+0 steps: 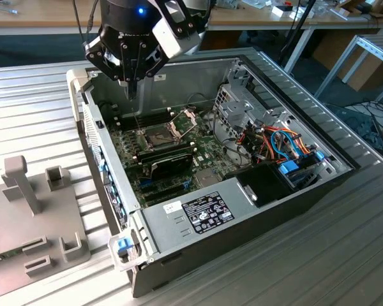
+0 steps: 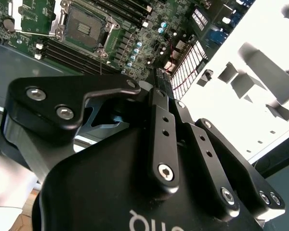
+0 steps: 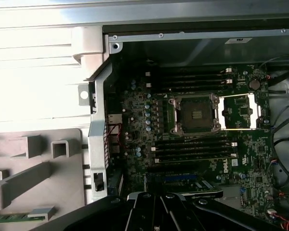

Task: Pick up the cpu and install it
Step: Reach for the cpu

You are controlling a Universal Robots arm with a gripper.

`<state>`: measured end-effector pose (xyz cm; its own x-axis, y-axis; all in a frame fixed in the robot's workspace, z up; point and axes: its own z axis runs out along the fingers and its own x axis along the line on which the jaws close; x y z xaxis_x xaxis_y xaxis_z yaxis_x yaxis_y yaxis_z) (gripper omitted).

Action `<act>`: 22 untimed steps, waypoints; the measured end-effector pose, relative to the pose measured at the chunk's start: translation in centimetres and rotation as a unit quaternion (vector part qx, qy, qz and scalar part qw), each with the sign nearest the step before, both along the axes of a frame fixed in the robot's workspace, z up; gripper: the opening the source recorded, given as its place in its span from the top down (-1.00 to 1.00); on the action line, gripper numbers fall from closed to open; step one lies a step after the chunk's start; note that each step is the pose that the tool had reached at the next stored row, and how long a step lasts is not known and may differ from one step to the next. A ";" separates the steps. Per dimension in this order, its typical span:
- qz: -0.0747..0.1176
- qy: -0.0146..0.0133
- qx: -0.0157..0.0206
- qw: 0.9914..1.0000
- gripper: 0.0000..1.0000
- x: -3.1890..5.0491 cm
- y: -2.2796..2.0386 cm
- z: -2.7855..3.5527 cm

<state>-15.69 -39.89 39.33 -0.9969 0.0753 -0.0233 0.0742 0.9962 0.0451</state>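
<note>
The cpu is out of view. My gripper (image 1: 133,89) hangs above the open computer case, over its motherboard, and its black fingers (image 2: 158,82) are drawn together to a narrow tip. Nothing sits between them. Below and toward the exterior view's right lies the green motherboard (image 1: 204,156) with the cpu socket (image 1: 158,135), which looks dark and bare inside (image 3: 195,114). The hinged metal socket frame (image 3: 238,111) is swung open beside it.
A black oblong module (image 1: 169,162) lies across the board in front of the socket. Cables and a drive cage (image 1: 281,150) fill the case on the exterior view's right. A grey fixture plate (image 1: 32,217) with upright blocks stands outside the case at the exterior view's left, on the ribbed metal table.
</note>
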 end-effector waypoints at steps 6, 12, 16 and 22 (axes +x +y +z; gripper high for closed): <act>0.000 0.000 0.000 1.000 0.79 -0.18 0.00 0.00; 0.000 0.000 0.000 1.000 0.79 -0.67 0.00 0.00; 0.000 0.000 0.000 1.000 0.79 -0.98 0.00 0.00; 0.000 0.000 0.000 1.000 0.79 -1.32 0.00 0.00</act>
<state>-17.01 -39.88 39.33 -0.9969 0.0753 -0.0233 0.0742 0.9962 0.0451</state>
